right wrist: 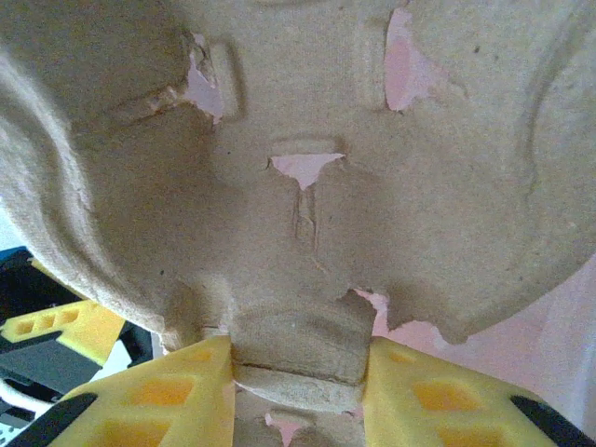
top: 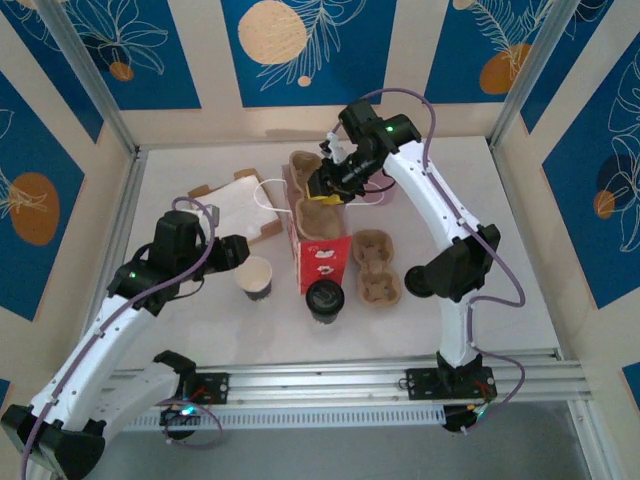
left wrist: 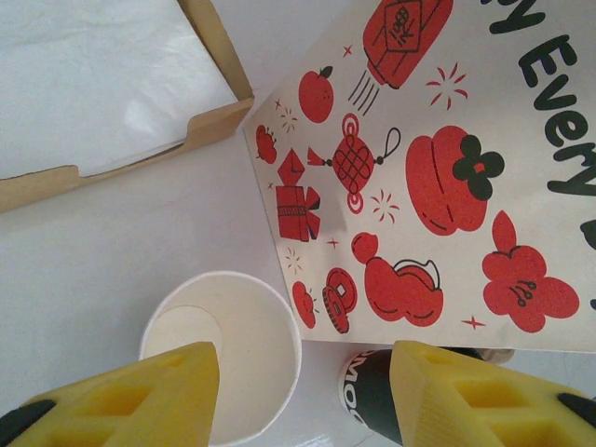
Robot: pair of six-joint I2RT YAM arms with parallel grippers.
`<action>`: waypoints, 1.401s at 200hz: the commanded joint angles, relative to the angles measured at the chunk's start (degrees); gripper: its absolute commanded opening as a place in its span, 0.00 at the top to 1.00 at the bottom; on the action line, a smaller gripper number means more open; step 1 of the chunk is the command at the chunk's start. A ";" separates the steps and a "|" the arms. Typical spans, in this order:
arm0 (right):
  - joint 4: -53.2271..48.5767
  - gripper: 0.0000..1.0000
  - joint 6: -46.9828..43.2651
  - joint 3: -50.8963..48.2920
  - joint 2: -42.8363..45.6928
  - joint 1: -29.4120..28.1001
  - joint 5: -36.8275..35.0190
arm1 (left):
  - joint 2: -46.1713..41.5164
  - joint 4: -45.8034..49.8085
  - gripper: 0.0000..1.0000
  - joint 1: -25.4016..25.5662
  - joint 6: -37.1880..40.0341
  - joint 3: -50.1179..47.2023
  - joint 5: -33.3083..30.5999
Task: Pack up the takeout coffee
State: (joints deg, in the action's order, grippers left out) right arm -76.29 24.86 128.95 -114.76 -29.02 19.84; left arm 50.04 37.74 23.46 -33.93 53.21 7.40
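A printed paper bag (top: 326, 262) is seen standing at the middle of the tabletop (top: 500, 220), and it is taken as the landmark. A pulp cup carrier (top: 316, 216) is held at the bag's open top, reaching past the bag's far side; how deep it sits in the bag cannot be told. The right gripper (top: 328, 183) is clamped on this carrier above the bag's far end. In the right wrist view its two yellow fingers (right wrist: 177, 391) are pressed on either side of the carrier's (right wrist: 307, 186) narrow middle.

A second pulp carrier (top: 376, 266) is laid flat just right of the bag. A lidded coffee cup (top: 325, 298) is stood just in front of the bag's near end. An open, empty paper cup (top: 256, 277) is stood left of the bag, near that end.

The left gripper (top: 237, 252) is held left of the bag, just above the paper cup, with its jaws apart and nothing gripped. In the left wrist view one finger (left wrist: 140, 396) overlaps the cup's (left wrist: 237, 345) rim, and the bag's printed side (left wrist: 419, 168) and the lidded cup (left wrist: 368, 396) are seen beside it.

A cardboard tray (top: 235, 205) lined with white paper is laid further left of the bag.
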 commanded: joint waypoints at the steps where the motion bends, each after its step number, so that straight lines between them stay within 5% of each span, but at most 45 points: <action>1: -2.47 0.63 -0.97 -0.17 2.55 -0.67 -0.10 | 0.78 -1.54 0.47 -1.13 1.18 2.73 0.05; 38: -2.83 0.63 -1.65 0.09 3.34 -2.04 -1.35 | 5.95 -3.28 0.33 -4.40 3.10 10.16 2.64; 83: -2.88 0.63 -2.30 -1.06 3.79 -2.27 -1.64 | 18.65 -3.76 0.00 -9.75 7.38 25.33 8.17; 135: -4.66 0.63 -2.54 -1.56 2.35 -1.86 -4.66 | 29.51 -4.78 0.00 -10.63 8.47 34.44 13.76; 280: -10.36 0.63 -2.36 4.54 -1.49 -4.36 -9.77 | 28.41 -9.30 0.02 -10.36 6.40 28.50 17.39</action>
State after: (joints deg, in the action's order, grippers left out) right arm -83.72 22.94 131.11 -115.02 -32.32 10.79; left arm 80.40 29.78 13.39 -27.05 82.91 22.98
